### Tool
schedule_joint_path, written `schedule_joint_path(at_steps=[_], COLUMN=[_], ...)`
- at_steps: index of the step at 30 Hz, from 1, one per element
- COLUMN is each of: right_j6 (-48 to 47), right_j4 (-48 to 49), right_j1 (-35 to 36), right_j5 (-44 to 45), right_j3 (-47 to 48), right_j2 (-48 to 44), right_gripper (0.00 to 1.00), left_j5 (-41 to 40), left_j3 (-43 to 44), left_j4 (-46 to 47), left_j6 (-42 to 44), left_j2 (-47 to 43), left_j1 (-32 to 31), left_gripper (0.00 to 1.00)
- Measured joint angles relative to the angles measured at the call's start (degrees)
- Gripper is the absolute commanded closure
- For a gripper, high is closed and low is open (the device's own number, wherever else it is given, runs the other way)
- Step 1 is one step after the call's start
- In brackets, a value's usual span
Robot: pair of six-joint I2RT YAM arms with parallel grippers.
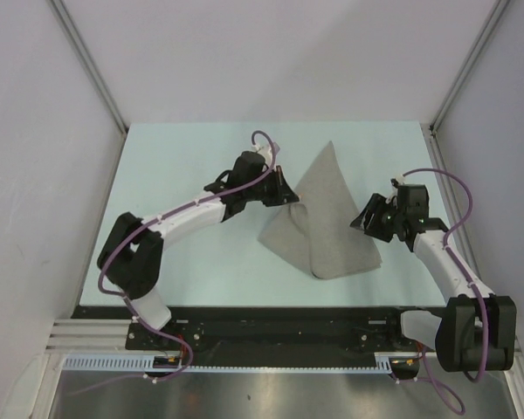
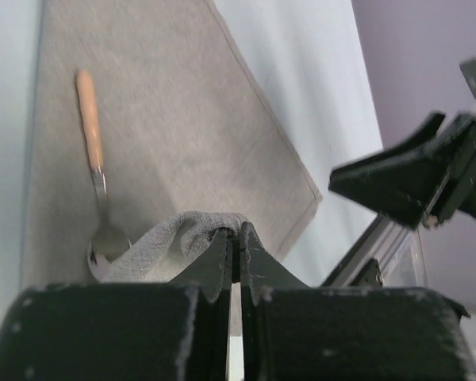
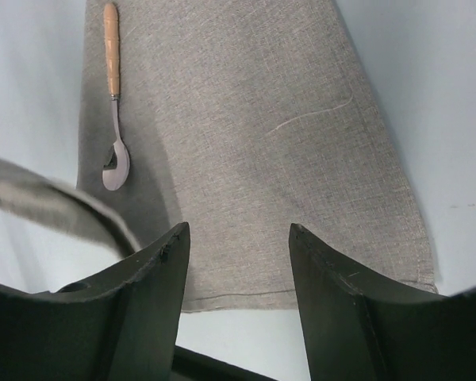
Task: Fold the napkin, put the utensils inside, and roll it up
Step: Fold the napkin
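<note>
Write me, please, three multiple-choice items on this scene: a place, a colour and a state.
1. Where does the spoon lie?
A. on the napkin
B. under the napkin
C. held in the air
2. What colour is its handle?
A. black
B. orange-brown
C. blue
3. How is the left gripper?
A. open, holding nothing
B. shut on the napkin
C. shut on the spoon
Answers: 1 A, cloth shows under its whole length; 2 B, both wrist views show that wood tone; 3 B, a fold of cloth is pinched in it.
</note>
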Motion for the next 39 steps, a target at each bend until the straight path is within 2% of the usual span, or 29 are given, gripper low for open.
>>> schedule_joint_path(at_steps=[10,20,28,29,32,33,36,39], right_j6=[-0.59,-0.81,-0.79,-0.79,-0.79,-0.79,-0.79,-0.79], right_j4=[-1.99,-2.56,-2.56,-2.56,-2.56,-2.56,-2.6,-2.64], right_j1=[-0.02,-0.11,-0.11,-0.11,-0.11,-0.11,-0.11,-0.11], right_j5=[1.9,2.84,3.04,3.06,3.06,3.06,3.06,3.06], right_j3=[-0.02,-0.02,-0.02,-0.02,-0.02,-0.02,-0.02,-0.02], right_j2=[-1.29,-1.27,-0.9,-0.85,-0.55,-0.42,-0.2,-0.2], right_gripper=[0.42,0.42,0.42,0.41,0.41,0.41,0.41,0.41], left_j5=[5.35,7.52,8.09,8.13,8.37,8.5,9.05,8.83], left_j3=[12.31,21.0,24.2,24.24,25.14,25.44,26.49,26.6], left_j4=[2.67,2.64,1.42,1.31,0.57,0.5,0.33,0.13], left_j6=[1.99,3.43,4.02,4.07,4.52,4.94,5.2,5.57], left_j2=[15.47,21.9,26.21,26.51,27.71,28.04,29.03,29.11], left_j1=[2.8,3.78,4.48,4.57,4.81,4.87,4.96,5.11], left_gripper=[1.0,1.0,0.99,0.96,0.56,0.37,0.23,0.2])
